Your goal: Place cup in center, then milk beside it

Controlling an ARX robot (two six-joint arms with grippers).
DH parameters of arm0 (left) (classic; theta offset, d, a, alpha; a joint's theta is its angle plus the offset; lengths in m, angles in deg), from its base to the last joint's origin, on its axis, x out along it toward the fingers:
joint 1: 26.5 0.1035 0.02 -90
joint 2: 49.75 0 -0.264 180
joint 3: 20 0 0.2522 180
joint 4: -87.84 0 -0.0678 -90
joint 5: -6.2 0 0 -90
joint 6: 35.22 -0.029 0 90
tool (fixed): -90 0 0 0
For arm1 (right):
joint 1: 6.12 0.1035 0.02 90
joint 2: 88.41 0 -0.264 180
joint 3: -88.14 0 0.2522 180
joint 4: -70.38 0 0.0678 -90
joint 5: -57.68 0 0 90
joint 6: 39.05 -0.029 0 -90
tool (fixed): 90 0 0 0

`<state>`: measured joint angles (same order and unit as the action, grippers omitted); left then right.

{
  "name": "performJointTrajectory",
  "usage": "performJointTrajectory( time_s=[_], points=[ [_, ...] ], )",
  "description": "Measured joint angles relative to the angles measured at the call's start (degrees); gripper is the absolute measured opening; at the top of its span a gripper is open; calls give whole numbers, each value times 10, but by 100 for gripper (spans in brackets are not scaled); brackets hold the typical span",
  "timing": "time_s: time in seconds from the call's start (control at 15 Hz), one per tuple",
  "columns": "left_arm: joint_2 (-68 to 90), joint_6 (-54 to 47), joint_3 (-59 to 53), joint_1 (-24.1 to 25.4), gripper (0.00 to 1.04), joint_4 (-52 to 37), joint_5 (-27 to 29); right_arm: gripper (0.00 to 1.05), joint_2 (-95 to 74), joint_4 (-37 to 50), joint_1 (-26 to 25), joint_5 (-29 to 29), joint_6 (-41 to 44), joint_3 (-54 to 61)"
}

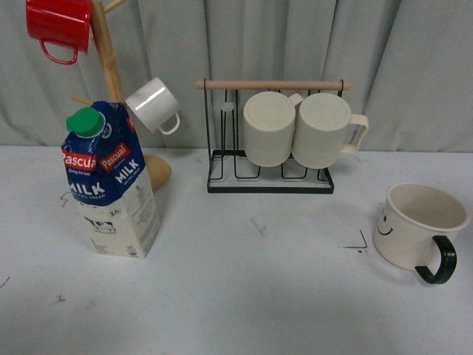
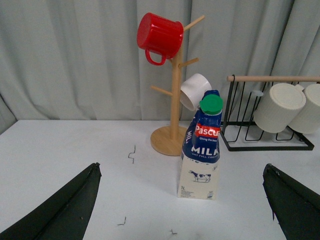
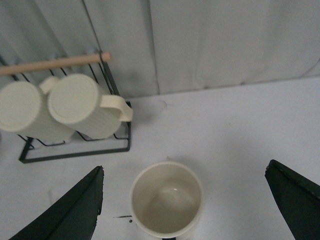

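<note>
The cup [image 1: 417, 225], a wide cream mug with a black handle and a smiley face, stands upright at the right of the white table. From the right wrist view its empty mouth [image 3: 166, 198] lies between the wide-apart fingers of my right gripper [image 3: 185, 200], which is open and not touching it. The milk [image 1: 109, 183], a blue and cream carton with a green cap, stands upright at the left. In the left wrist view the milk [image 2: 202, 147] stands ahead of my open left gripper [image 2: 182, 202], apart from it. Neither arm appears in the front view.
A black wire rack [image 1: 270, 181] with a wooden bar holds two ribbed cream mugs [image 1: 295, 129] at the back centre. A wooden mug tree [image 1: 111, 66] behind the milk carries a red mug [image 1: 59, 26] and a small white mug [image 1: 153, 105]. A grey curtain hangs behind the table.
</note>
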<state>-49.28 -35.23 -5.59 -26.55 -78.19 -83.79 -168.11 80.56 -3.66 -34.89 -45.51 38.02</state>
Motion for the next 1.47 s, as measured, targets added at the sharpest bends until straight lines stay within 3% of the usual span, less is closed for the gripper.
performJointTrajectory(
  time_s=[0.27, 0.6, 1.13, 1.2, 1.4, 1.47],
  points=[
    [0, 0, 0, 0, 98, 0, 0, 98, -211, -100, -7, -32, -15, -167],
    [0, 0, 0, 0, 98, 0, 0, 98, -279, -80, -57, -26, -21, -173],
    [0, 0, 0, 0, 98, 0, 0, 98, -364, -100, -54, 22, -39, -213],
    [0, 0, 0, 0, 98, 0, 0, 93, -370, -116, -54, 24, -47, -220],
    [0, 0, 0, 0, 98, 0, 0, 57, -379, -115, -47, 25, -54, -223],
    [0, 0, 0, 0, 98, 0, 0, 50, -378, -115, -47, 25, -56, -223]
  ],
)
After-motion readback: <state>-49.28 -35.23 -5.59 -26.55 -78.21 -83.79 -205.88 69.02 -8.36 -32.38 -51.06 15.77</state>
